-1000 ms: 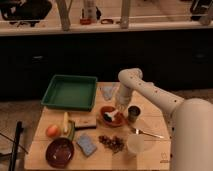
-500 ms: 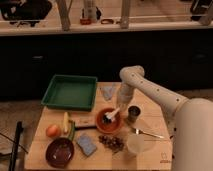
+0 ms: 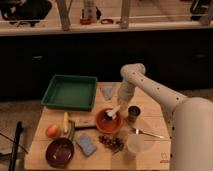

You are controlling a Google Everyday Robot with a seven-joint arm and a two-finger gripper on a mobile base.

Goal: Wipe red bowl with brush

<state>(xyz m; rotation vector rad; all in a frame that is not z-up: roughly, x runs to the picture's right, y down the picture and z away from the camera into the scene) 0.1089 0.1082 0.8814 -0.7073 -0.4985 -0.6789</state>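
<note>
The white arm [image 3: 150, 87] reaches from the right side over the wooden table [image 3: 150, 155] and bends down toward the middle of it. Its gripper [image 3: 118, 109] is low over the red bowl [image 3: 109, 121], at the far right part of the rim. I cannot tell how wide it is. A pale piece that seems to be the brush [image 3: 114, 113] goes from the gripper down into the bowl, but I cannot tell for sure if the gripper grasps it.

The wiping step looks to be in progress. To do it well, I think the bristle end must stay pressed lightly on the inner wall and travel around it in a circle, not only at one spot. The bowl is light and glossy, so too much side force may push it toward the metal cup [image 3: 134, 113], which stands just beside it on the right.

The table is of light wood and rather crowded. A green tray [image 3: 70, 92] lies at the far left, a grey cloth [image 3: 107, 91] near it, a maroon bowl [image 3: 60, 152] at the near left, then a blue sponge [image 3: 86, 145], an orange fruit [image 3: 52, 131], a clear plastic cup [image 3: 136, 143] and a fork [image 3: 146, 133]. Behind the table is a dark counter front, and the room is dim
</note>
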